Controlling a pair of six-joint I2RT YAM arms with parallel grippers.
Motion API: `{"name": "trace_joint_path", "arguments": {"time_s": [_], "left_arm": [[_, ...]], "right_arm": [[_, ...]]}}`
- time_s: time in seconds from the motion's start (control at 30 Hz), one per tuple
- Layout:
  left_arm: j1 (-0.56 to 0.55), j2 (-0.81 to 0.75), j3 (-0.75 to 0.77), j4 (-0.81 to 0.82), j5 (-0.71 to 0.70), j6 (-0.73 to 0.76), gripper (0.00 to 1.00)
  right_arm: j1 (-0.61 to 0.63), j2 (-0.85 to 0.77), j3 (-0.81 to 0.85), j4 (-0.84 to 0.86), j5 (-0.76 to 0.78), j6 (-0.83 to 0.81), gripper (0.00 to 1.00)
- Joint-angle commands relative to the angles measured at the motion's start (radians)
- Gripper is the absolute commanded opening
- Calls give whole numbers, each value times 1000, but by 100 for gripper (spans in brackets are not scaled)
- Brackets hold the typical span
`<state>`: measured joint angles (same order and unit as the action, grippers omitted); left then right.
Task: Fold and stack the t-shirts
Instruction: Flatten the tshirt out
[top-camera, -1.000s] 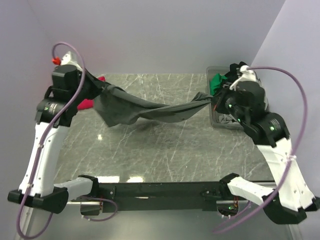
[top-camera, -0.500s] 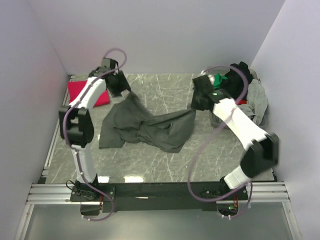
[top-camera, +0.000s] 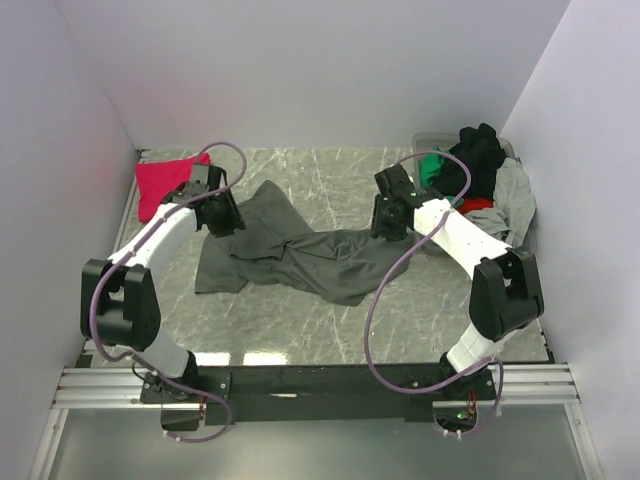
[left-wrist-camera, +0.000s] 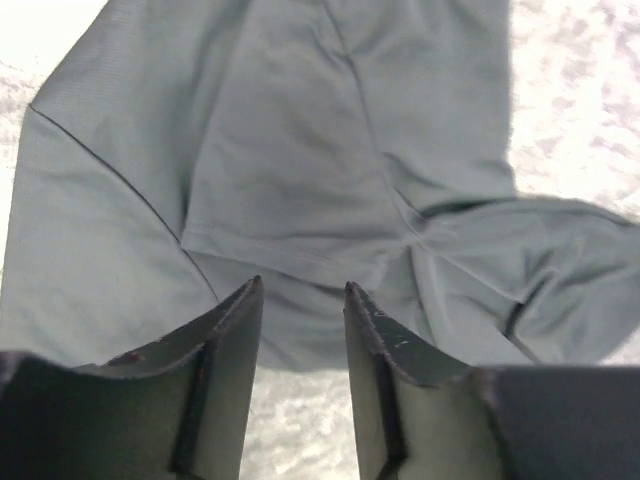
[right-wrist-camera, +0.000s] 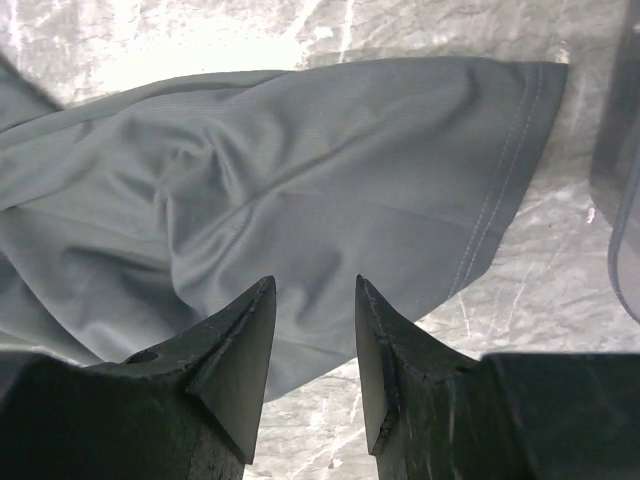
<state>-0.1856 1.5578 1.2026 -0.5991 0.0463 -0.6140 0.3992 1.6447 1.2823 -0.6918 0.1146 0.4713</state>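
A dark charcoal-grey t-shirt (top-camera: 300, 250) lies rumpled across the middle of the marble table. My left gripper (top-camera: 222, 218) hovers over its left end; in the left wrist view the gripper (left-wrist-camera: 302, 290) is open, with the grey cloth (left-wrist-camera: 300, 150) lying loose below the tips. My right gripper (top-camera: 388, 222) hangs above the shirt's right end, and in the right wrist view it (right-wrist-camera: 315, 285) is open too, over the hemmed edge (right-wrist-camera: 350, 190). A magenta-red t-shirt (top-camera: 165, 180) sits folded at the back left.
A clear plastic tub (top-camera: 440, 150) at the back right holds a heap of black (top-camera: 478, 150), green (top-camera: 432, 165), light grey (top-camera: 515, 195) and red (top-camera: 478, 205) shirts. The tub's edge (right-wrist-camera: 620, 200) shows at the right of the right wrist view. White walls close in on three sides.
Both grippers held the grey shirt stretched in the air a second ago. They have since let go and opened, and the shirt now lies on the table.
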Motion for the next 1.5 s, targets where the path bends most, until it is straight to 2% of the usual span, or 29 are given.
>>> {"name": "trace_joint_path", "arguments": {"time_s": [0.0, 0.43, 1.03, 1.27, 1.47], "left_arm": [[3, 33, -43, 76, -39, 20, 42], [18, 226, 35, 19, -144, 26, 37], [18, 245, -18, 33, -163, 11, 34], [18, 254, -28, 48, -125, 3, 27], [17, 269, -32, 47, -119, 2, 25]], "right_arm": [[-2, -60, -17, 32, -27, 13, 45], [-2, -101, -50, 21, -49, 36, 44], [-2, -54, -40, 17, -56, 33, 44], [-2, -28, -46, 23, -62, 29, 44], [-3, -13, -63, 35, -66, 26, 44]]}}
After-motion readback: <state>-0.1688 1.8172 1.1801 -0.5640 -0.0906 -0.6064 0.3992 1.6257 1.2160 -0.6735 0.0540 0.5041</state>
